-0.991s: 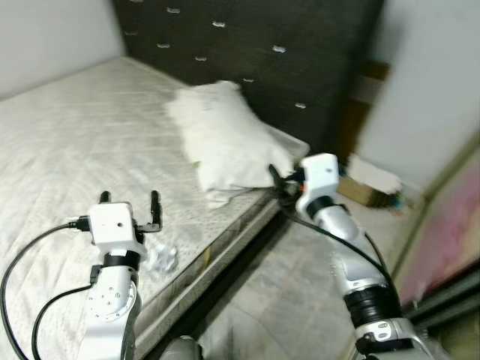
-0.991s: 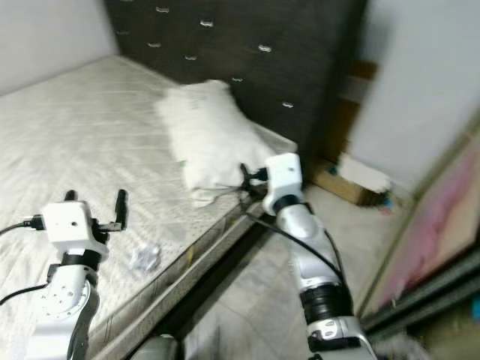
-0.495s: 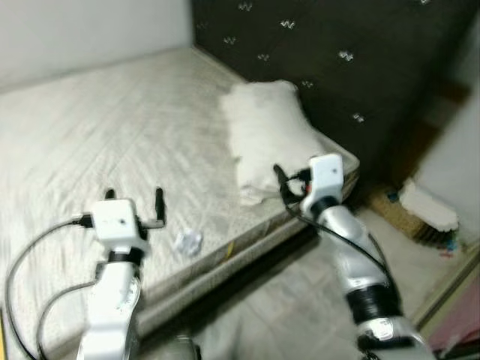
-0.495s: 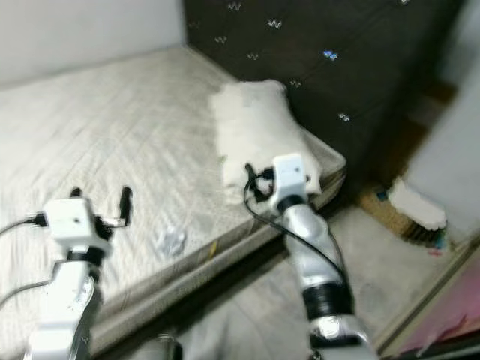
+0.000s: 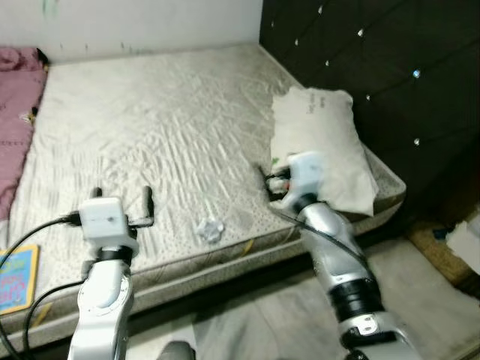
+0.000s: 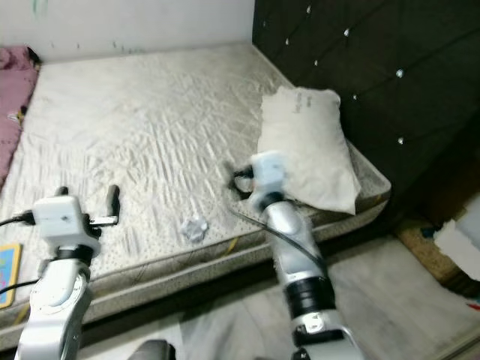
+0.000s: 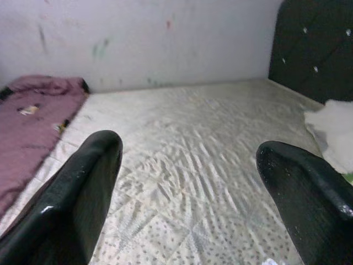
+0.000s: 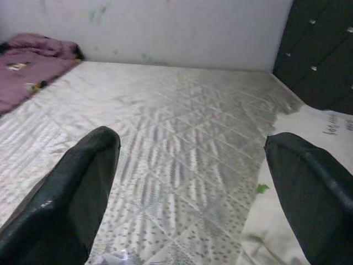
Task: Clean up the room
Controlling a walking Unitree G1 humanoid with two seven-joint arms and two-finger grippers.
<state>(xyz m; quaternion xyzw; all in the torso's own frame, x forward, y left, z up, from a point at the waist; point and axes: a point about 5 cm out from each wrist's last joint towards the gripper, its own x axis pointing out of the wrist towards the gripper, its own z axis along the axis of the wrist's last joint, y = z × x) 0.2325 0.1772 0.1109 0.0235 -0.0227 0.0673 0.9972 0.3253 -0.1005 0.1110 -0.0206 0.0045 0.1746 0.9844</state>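
Observation:
A small crumpled white wrapper (image 5: 209, 229) lies on the grey quilted mattress (image 5: 165, 127), close to its near edge. A white pillow (image 5: 322, 142) rests at the head of the bed against the dark tufted headboard (image 5: 375, 52). My left gripper (image 5: 122, 196) is held up over the near edge of the mattress, left of the wrapper, open and holding nothing. My right gripper (image 5: 271, 182) hovers over the mattress just beside the pillow's near corner, open and holding nothing. In the right wrist view the wrapper (image 8: 113, 258) peeks in beneath the wide-apart fingers (image 8: 83, 182).
A pink blanket (image 5: 16, 112) lies along the bed's far left side. A colourful book (image 5: 15, 274) sits at the left near edge. A brown box with white paper (image 5: 450, 244) stands on the floor at the right, beyond the bed's corner.
The camera has swung left: the bed now takes up most of the picture and the pink blanket and book have come into view. Both grippers stay open in much the same pose.

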